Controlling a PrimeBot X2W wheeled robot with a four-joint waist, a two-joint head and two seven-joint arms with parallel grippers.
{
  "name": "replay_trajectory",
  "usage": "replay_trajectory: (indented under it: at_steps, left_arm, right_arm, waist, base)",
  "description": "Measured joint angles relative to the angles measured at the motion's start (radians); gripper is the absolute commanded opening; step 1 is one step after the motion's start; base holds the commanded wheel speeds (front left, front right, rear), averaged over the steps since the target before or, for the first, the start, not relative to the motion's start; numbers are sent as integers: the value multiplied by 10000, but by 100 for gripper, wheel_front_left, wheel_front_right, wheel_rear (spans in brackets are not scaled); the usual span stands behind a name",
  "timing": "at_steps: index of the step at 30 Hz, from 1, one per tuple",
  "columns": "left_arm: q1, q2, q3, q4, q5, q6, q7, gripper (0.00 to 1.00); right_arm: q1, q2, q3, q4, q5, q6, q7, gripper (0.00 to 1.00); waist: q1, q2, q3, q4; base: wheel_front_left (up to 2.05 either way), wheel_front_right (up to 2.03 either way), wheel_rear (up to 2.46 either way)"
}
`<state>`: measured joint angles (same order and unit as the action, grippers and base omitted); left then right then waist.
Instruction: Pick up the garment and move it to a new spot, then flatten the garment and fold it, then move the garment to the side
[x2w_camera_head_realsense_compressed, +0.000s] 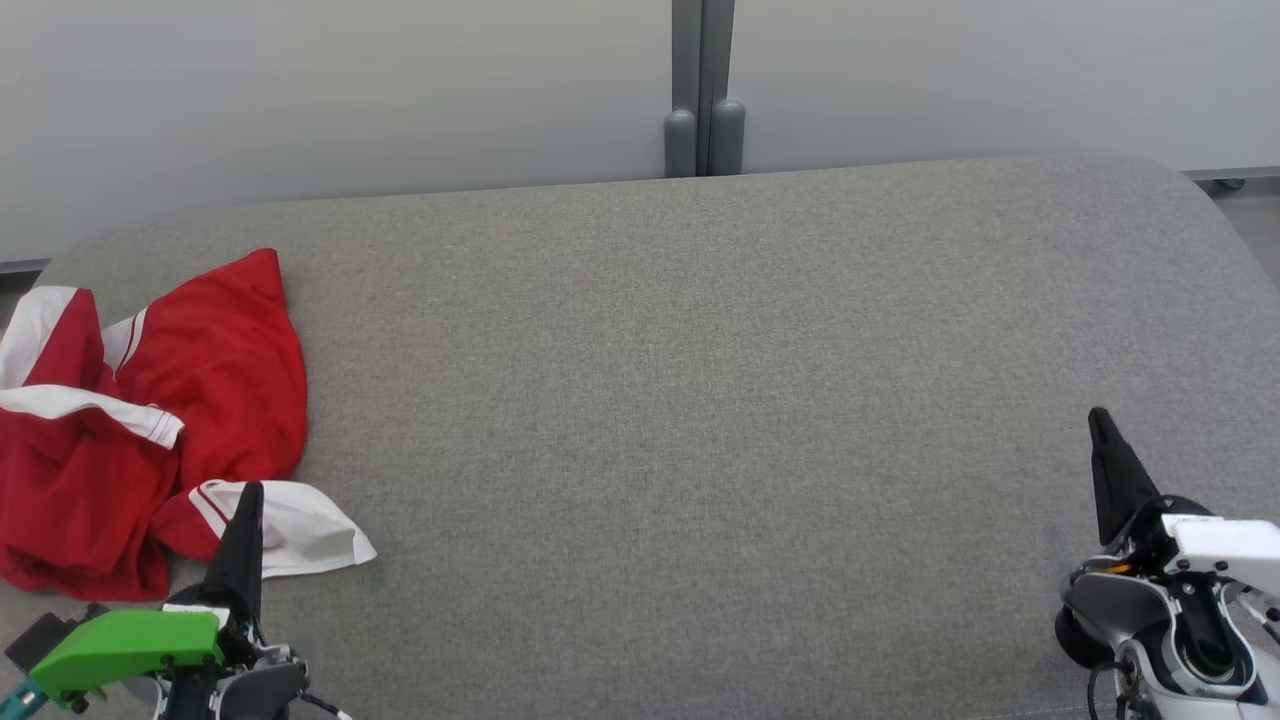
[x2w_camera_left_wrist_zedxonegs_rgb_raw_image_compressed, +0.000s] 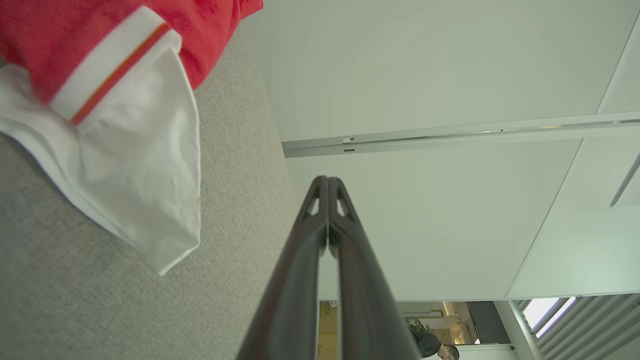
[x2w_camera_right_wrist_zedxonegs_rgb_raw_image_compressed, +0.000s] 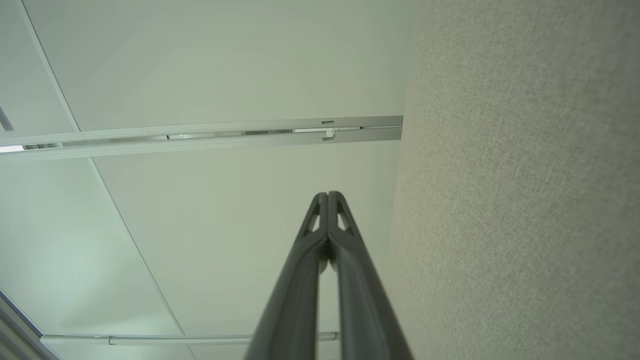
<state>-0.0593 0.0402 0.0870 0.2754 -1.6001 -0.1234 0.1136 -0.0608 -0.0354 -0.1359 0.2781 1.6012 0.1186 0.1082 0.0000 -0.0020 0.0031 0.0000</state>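
Note:
The garment (x2w_camera_head_realsense_compressed: 150, 420) is a red piece with white trim, lying crumpled at the left end of the grey padded surface (x2w_camera_head_realsense_compressed: 700, 400). Its white sleeve end points toward the middle of the surface. My left gripper (x2w_camera_head_realsense_compressed: 250, 492) is shut and empty, its tips above that white sleeve. In the left wrist view the garment (x2w_camera_left_wrist_zedxonegs_rgb_raw_image_compressed: 115, 100) lies to the upper left of the shut left gripper (x2w_camera_left_wrist_zedxonegs_rgb_raw_image_compressed: 328, 180), apart from it. My right gripper (x2w_camera_head_realsense_compressed: 1098, 415) is shut and empty at the lower right, far from the garment. The right wrist view shows the right gripper (x2w_camera_right_wrist_zedxonegs_rgb_raw_image_compressed: 328, 195) with fingers pressed together.
Pale wall panels with a grey post (x2w_camera_head_realsense_compressed: 703, 90) stand behind the surface. The grey surface has a rounded far right corner (x2w_camera_head_realsense_compressed: 1190, 190). A person (x2w_camera_left_wrist_zedxonegs_rgb_raw_image_compressed: 440, 347) is visible far off in the left wrist view.

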Motion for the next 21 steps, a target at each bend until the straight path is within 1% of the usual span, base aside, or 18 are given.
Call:
replay_trajectory:
  at_steps: [4,10,15,21]
  left_arm:
    - [275,-105,-6,332,2,6,-2,100]
    - [340,-163,-90,337,17,6,-81,100]
    - [340,-159,-226,316,171,6,-247,100]
    - [340,-92,-370,299,725,6,-545,100]
  right_arm:
    - [320,134,31,305,-2,-52,-8,100]
    - [380,125,79,314,-142,-52,-117,100]
    - [381,-13,211,291,-644,-52,-387,100]
    - [383,-224,466,249,-1452,-52,-564,100]
  waist:
    - [0,0,0,-1]
    - [0,0,2,-3]
    - [0,1,6,-3]
    - [1,1,13,2]
  base:
    - [0,0,0]
    - [0,0,0]
    - [0,0,0]
    - [0,0,0]
